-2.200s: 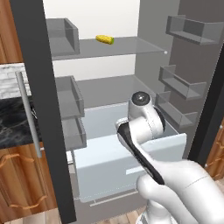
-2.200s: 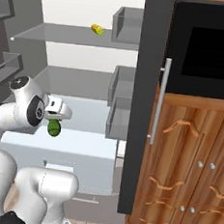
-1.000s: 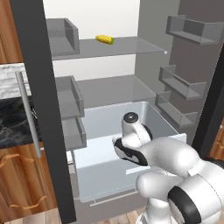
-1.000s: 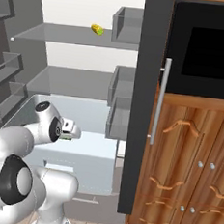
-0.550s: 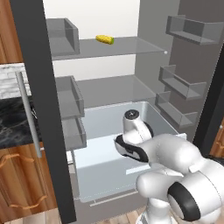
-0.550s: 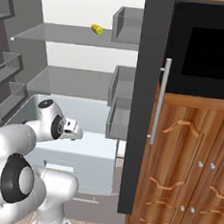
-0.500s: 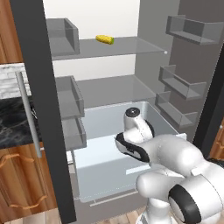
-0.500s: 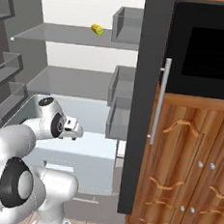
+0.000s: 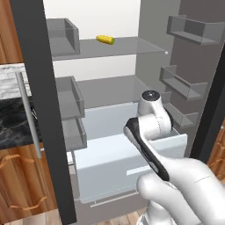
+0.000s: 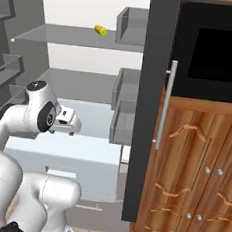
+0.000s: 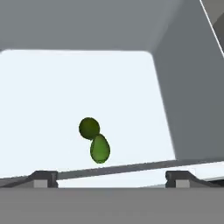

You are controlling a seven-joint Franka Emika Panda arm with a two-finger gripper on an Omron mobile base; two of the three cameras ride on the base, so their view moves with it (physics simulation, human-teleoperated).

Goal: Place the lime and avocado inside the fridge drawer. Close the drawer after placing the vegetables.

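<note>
My jaws stand wide apart, holding nothing; gripper (image 11: 111, 179) tips sit far apart at bottom of hand view. Lime (image 11: 89, 127) & avocado (image 11: 100, 148) lie touching on pale floor of the fridge drawer (image 9: 110, 165), center-left in hand view. Drawer is pulled out, so closing is left, I reckon. Risks: wrist clipping drawer wall while lifting out, or a hard shove on the front rolling both fruits about inside. Arm is bent over the drawer at mid frame of both base views, hand pointing down in. Corn cob (image 9: 105, 39) on upper shelf, well apart.
</note>
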